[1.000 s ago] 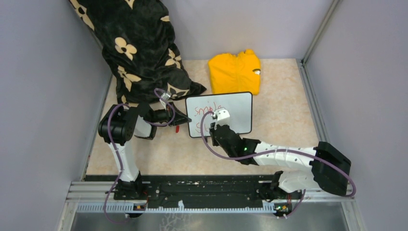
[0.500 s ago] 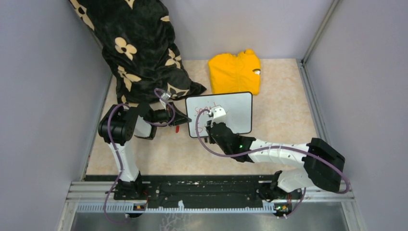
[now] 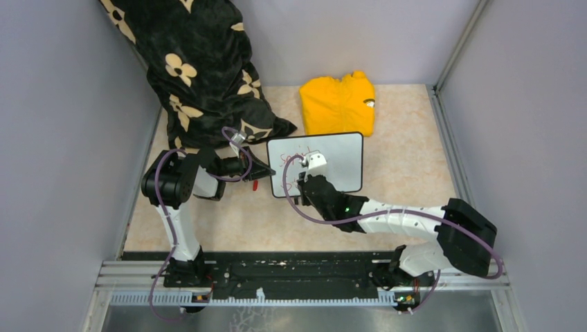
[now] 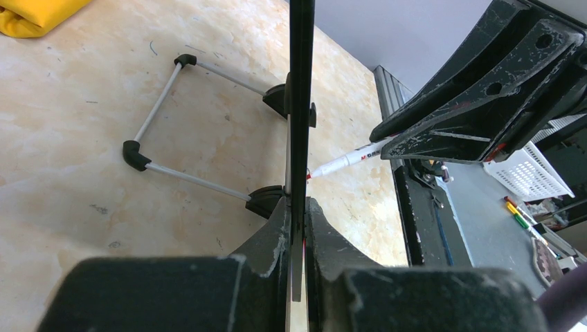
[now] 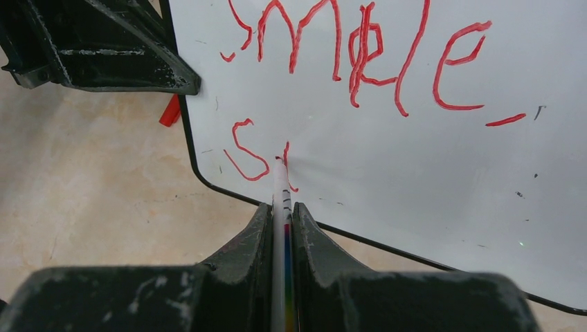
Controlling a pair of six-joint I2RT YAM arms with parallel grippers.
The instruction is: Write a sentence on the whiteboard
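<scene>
Red strokes of the sentence (image 5: pixel 360 55) so far: the top line reads "smile" with a short dash after it, and the second line has an "s" and the start of a "t". The whiteboard (image 3: pixel 342 155) sits near mid-table (image 3: pixel 415 187), just in front of the yellow garment (image 3: pixel 339 104) and beside the black flowered cloth (image 3: pixel 201 69). From the left wrist it shows edge-on, with its wire stand (image 4: pixel 159 104) on the far side. Cannot tell how much it tilts.

Left gripper (image 4: pixel 297 214): jaws narrow, pinched on the board's left rim to steady it.
Right gripper (image 5: pixel 280 221): jaws narrow, clamped around the marker (image 5: pixel 280 187), with the tip touching the board on the "t" stem.
A red cap (image 5: pixel 169 111) lies on the table just off the left rim.

Step in hand (judgement): finish the "t", then go on rightward with the second line.

Notes for doing it well:
- Use light, even tip pressure. The board stands on a thin frame, so a hard push would likely rock it against the left grip.
- Lift cleanly between letters. The doubled strokes in the top line suggest drag marks are easy to make.
- Start letters well inside the rim, since the "s" sits close to the lower left corner.
- Hold the line level with the "s". There is plenty of bare white to the right.
- Leave the left pinch as it is until the tip is off the surface.
</scene>
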